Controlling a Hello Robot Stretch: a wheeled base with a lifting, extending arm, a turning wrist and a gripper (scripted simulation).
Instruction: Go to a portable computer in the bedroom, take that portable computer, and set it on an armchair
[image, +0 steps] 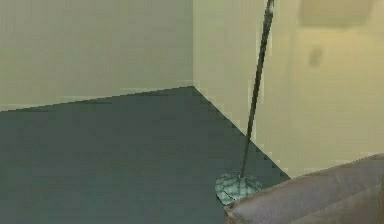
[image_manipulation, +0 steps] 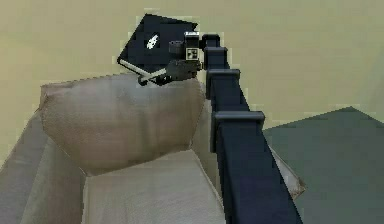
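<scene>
A dark, flat, square portable computer (image_manipulation: 153, 42) hangs tilted at the far end of my arm (image_manipulation: 240, 130), against the cream wall and just above the armchair's back. My gripper (image_manipulation: 150, 76) holds it along its lower edge, clear of the cushions. Below it stands the beige armchair (image_manipulation: 120, 130), with a tall backrest, a pale seat cushion (image_manipulation: 150, 195) and padded sides. One grey-brown armrest of the armchair (image: 325, 195) also shows in the forward view's bottom right corner.
A floor lamp (image: 256, 90) with a thin metal pole and a round base (image: 240, 186) stands near the right wall, beside the armchair. Dark teal carpet (image: 110, 150) stretches open to the room's corner. Cream walls close the far side.
</scene>
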